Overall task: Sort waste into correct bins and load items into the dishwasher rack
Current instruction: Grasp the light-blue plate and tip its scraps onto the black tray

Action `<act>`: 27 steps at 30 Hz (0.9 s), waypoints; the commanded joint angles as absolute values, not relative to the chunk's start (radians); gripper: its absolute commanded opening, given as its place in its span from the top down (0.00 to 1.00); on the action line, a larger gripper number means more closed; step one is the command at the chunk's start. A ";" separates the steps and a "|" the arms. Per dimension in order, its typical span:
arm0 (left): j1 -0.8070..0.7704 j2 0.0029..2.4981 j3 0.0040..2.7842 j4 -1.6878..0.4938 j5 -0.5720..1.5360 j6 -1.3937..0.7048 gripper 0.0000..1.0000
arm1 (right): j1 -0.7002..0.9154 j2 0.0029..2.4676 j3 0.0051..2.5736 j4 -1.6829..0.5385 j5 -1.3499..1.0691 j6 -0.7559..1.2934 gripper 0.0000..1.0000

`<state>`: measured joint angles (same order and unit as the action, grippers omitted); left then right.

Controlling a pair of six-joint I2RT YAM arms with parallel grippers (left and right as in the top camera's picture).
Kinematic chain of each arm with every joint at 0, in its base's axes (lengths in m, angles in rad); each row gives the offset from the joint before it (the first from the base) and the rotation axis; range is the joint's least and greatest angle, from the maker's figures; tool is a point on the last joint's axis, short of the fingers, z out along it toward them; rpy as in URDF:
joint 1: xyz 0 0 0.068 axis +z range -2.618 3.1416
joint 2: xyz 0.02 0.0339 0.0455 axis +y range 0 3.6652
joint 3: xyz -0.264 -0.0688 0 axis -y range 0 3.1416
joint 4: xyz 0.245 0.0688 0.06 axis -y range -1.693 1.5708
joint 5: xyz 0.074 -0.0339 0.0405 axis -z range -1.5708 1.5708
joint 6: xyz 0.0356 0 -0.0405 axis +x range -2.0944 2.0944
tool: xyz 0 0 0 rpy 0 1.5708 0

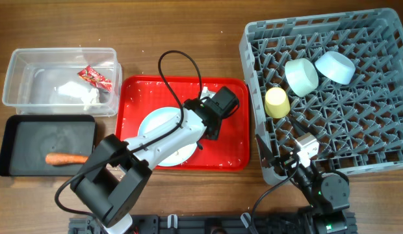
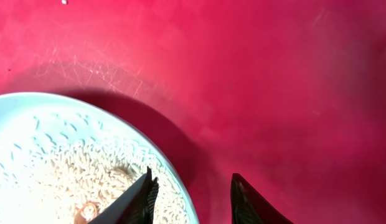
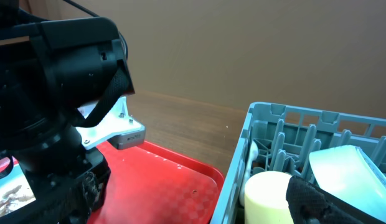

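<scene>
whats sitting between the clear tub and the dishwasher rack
The red tray, holding the pale blue plate, with the left arm over it; the overhead view shows this.

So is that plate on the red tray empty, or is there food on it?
Not empty. The left wrist view shows the plate strewn with small beige, rice-like scraps over most of its visible surface.

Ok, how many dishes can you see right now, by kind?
Bowls: 2
Cup: 1
Plate: 1
Total: 4
</scene>
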<state>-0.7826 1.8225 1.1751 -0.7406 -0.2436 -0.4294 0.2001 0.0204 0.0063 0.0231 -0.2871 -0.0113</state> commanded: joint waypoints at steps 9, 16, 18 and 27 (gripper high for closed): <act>-0.782 1.862 1.081 -0.575 -0.265 -0.342 0.96 | 0.196 0.018 0.005 0.025 -0.289 0.002 0.00; -0.782 1.905 1.081 -0.561 -0.309 -0.200 0.96 | 0.196 0.018 0.005 0.025 -0.289 0.003 0.00; -0.782 1.905 1.081 -0.568 -0.317 -0.150 0.96 | 0.196 0.018 0.005 0.025 -0.289 0.002 0.00; -0.782 1.905 1.081 -0.582 -0.293 -0.191 0.50 | 0.196 0.018 0.005 0.025 -0.289 0.002 0.00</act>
<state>-0.7807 1.8664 1.0988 -0.5800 -0.3691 -0.1726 0.2001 0.0204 0.0063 0.0231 -0.2871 -0.0113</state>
